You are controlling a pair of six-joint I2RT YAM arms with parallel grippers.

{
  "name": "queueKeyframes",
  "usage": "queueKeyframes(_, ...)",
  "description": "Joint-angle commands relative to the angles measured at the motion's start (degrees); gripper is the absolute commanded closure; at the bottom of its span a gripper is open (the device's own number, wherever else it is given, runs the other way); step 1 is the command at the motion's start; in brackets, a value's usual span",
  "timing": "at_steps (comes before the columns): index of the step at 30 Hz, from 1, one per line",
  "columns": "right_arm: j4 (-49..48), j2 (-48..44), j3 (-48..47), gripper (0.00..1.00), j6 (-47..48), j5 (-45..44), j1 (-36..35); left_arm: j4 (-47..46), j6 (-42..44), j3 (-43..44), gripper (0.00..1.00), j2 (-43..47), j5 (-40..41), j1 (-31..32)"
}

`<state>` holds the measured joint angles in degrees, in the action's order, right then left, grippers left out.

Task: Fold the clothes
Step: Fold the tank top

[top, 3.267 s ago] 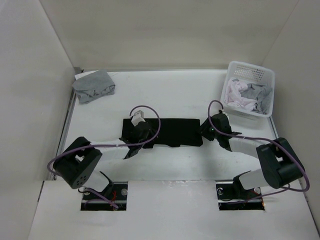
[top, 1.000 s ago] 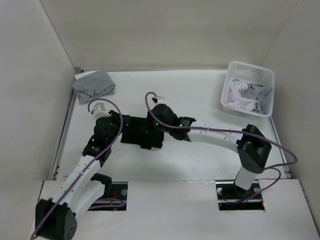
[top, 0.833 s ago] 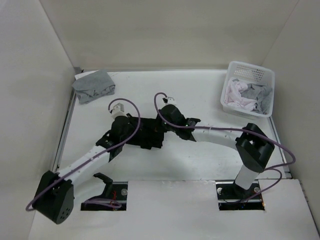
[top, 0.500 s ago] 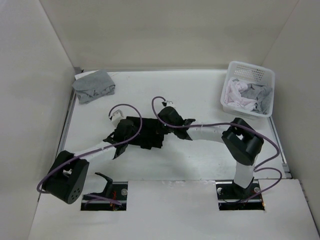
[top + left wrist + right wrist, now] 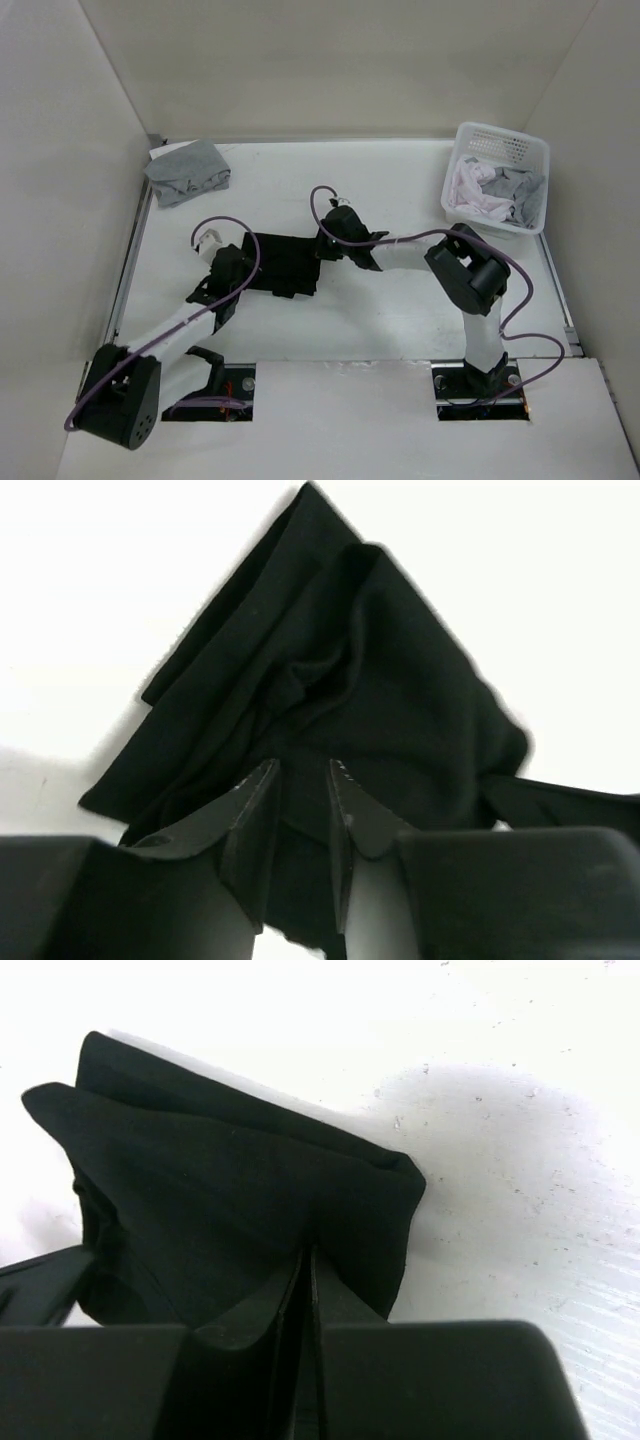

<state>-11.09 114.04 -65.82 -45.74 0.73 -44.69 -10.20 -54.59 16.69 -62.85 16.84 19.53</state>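
The black garment [image 5: 280,262] lies folded into a compact block in the middle of the table, with layered edges showing in the left wrist view [image 5: 380,660] and a folded corner in the right wrist view [image 5: 220,1180]. My left gripper [image 5: 242,272] sits at the garment's left edge. Its jaws [image 5: 302,772] stand a little apart, with black fabric under the gap. At the garment's right end, my right gripper [image 5: 326,247] has its jaws [image 5: 309,1252] pressed almost together on the fabric. A light grey garment [image 5: 187,172] lies at the back left.
A white lattice basket [image 5: 500,132] stands at the back right, holding white, pale pink and grey clothes [image 5: 495,190]. White walls close in the table on the left, back and right. Purple cables loop above both wrists.
The black garment, a wide strip earlier, is now a short block. Within the last second the left gripper moved out to its left edge, and the right gripper stayed at its right end.
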Motion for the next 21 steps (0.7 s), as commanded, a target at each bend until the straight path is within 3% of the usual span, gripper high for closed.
queueKeyframes(1,-3.4,-1.0,-0.3,0.89,-0.8,1.2,1.0,5.1,-2.3,-0.7,0.73,8.2,0.1,-0.8)
queueKeyframes(4,-3.5,-4.7,1.7,0.84,-0.8,0.8,2.0,8.8,-2.6,-1.0,0.61,15.4,2.1,-1.4)
queueKeyframes(8,-3.8,-11.8,5.3,0.59,-0.1,0.9,2.0,17.1,-3.1,1.6,0.50,14.5,1.2,-2.8)
queueKeyframes(11,-3.8,-16.9,8.5,0.46,1.2,0.7,2.0,20.7,-6.0,2.1,0.47,13.3,-3.0,-3.4)
queueKeyframes(17,-3.5,-24.1,14.2,0.41,2.6,0.7,1.1,25.1,-11.2,0.2,0.45,13.4,-6.9,-4.8)
queueKeyframes(21,-3.4,-26.1,15.7,0.41,3.5,0.8,-0.2,22.0,-12.3,0.6,0.43,9.7,-7.2,-4.6)
